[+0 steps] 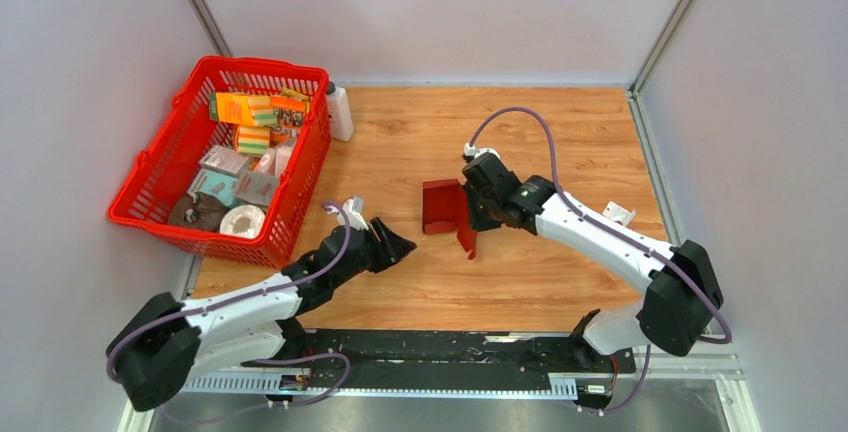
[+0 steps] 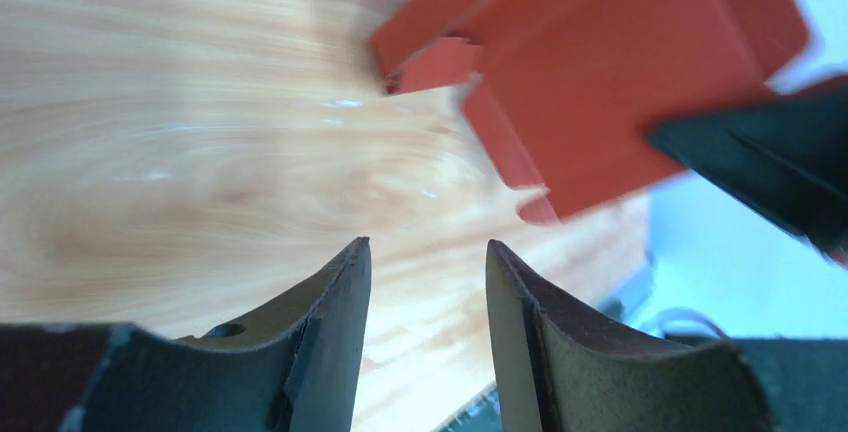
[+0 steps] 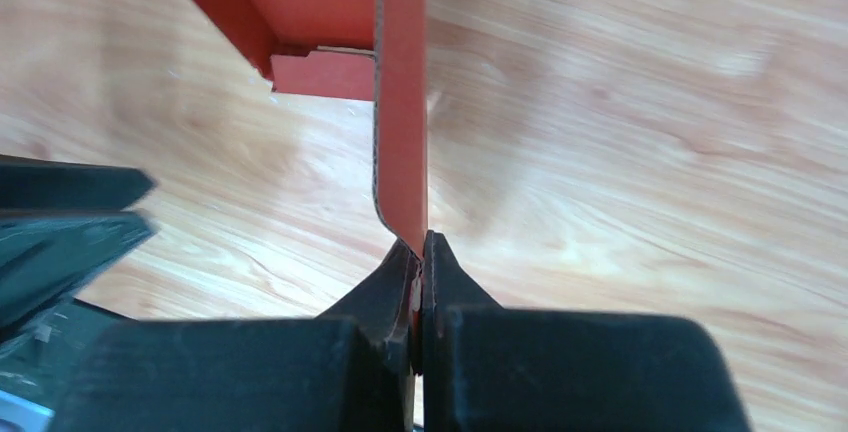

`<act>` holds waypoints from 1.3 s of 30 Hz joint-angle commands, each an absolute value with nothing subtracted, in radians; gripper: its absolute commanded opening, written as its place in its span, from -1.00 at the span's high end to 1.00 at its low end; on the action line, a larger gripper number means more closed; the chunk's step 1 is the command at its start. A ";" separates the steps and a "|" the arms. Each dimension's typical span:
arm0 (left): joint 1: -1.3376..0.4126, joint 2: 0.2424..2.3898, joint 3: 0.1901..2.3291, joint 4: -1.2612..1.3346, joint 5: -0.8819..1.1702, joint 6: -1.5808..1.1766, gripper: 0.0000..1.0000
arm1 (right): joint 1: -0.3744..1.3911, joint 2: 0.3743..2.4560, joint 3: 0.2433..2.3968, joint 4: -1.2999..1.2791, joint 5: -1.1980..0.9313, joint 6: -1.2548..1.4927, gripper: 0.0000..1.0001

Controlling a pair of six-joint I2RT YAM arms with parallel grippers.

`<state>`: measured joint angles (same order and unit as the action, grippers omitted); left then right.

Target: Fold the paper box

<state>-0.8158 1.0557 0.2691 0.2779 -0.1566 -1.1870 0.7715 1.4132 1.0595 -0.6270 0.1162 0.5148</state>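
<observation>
The right hand (image 3: 420, 250) was clamped fully shut on a flap of the paper box (image 3: 400, 102). The left hand (image 2: 428, 252) stood part open and empty, left of the box.

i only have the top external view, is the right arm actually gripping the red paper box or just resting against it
Observer: It is gripping. The right wrist view shows the right gripper with its jaws shut on the thin edge of one flap of the paper box, pinched at the very tips.
Operator: ok and the left one, anything in it
Observer: Nothing. In the left wrist view the left gripper has its jaws open with only the wooden table showing between them. The box is ahead of the jaws and not touching them.
</observation>
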 commanded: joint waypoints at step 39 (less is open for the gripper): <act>-0.825 1.191 0.601 0.006 -0.005 -0.568 -0.11 | 1.020 1.303 1.260 -1.058 0.647 0.551 -0.50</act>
<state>-0.8185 1.0733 0.4908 -0.0563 -0.0193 -0.6209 1.0241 1.4849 1.3476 -1.0718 0.5945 0.1982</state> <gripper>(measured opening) 0.552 0.725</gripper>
